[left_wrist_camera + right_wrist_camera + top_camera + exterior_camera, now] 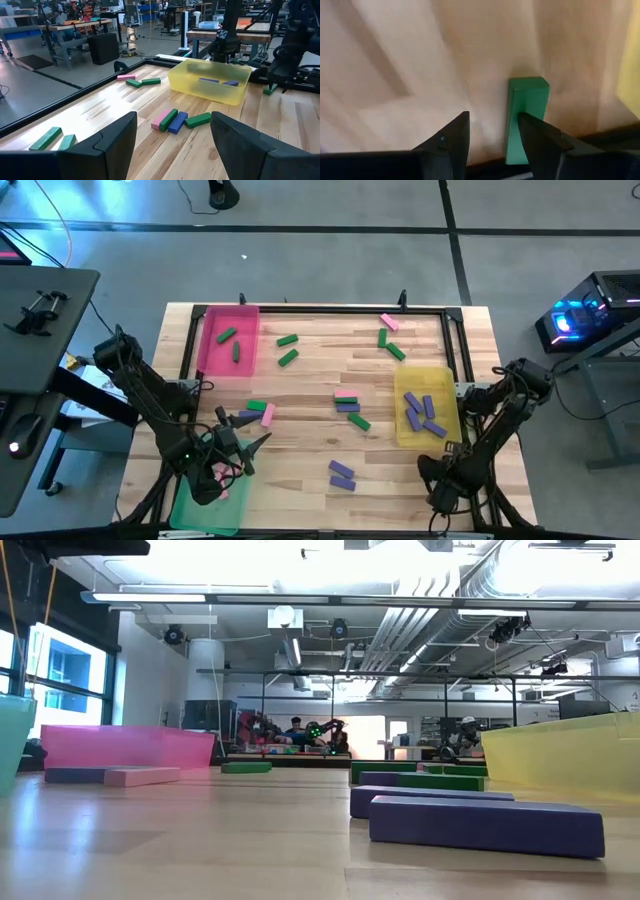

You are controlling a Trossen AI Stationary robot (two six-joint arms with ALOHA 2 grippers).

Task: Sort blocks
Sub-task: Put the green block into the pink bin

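Small green, pink and purple blocks lie scattered on the wooden table, among them a mixed cluster (347, 404) in the middle and two purple ones (342, 474) nearer the front. My right gripper (493, 115) points down at the near right corner (440, 492), open. A green block (526, 100) lies flat under it and is partly hidden by one finger (540, 145). The same block (270, 90) also appears in the left wrist view. My left gripper (173, 115) hangs open and about level over the near left (245, 442), with nothing between its fingers. My right gripper comes at the green block from above, fingers pointing down. One finger (540, 145) stands over the block's long side (516, 135); the other is beside it over bare wood. I cannot tell whether the finger touches the block, which lies flat on the table.
A pink tray (246, 320) at the far left holds green blocks. A yellow tray (440, 380) at the right holds purple blocks. A green tray (200, 510) at the near left holds pink blocks. A black frame (320, 308) runs along the table's far and side edges.
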